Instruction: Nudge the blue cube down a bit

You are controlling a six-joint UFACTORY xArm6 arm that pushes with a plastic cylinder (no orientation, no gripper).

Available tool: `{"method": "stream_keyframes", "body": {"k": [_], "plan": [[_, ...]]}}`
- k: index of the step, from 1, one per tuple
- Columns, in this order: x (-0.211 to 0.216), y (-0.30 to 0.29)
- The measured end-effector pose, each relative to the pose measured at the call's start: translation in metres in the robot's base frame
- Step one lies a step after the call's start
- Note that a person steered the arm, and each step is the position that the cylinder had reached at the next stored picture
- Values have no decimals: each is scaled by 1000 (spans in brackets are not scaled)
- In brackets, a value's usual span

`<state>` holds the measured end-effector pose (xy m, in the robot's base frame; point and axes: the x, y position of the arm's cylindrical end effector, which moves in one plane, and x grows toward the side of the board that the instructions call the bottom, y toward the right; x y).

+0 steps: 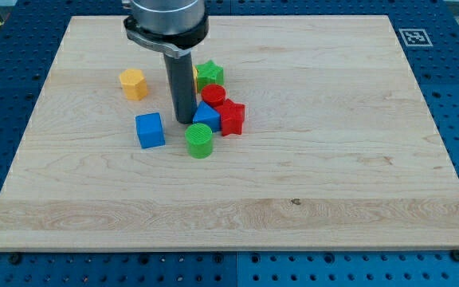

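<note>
The blue cube [150, 130] sits on the wooden board [309, 183], left of centre. My tip [184, 120] is on the board just to the right of the cube and slightly above it, apart from it by a small gap. The tip's right side is close against a cluster of blocks: a blue triangular block [207, 117], a red cylinder [213, 96], a red star-like block [231, 118], a green star [209, 75] and a green cylinder [200, 141].
A yellow hexagonal block [133, 83] lies to the upper left of the cube. A sliver of another yellow block shows behind the rod near the green star. A marker tag [414, 37] is at the board's top right corner.
</note>
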<state>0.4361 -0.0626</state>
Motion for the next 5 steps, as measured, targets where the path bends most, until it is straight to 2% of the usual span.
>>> {"method": "stream_keyframes", "body": {"k": [2,5], "plan": [[-4,-4],[-5,-66]]}}
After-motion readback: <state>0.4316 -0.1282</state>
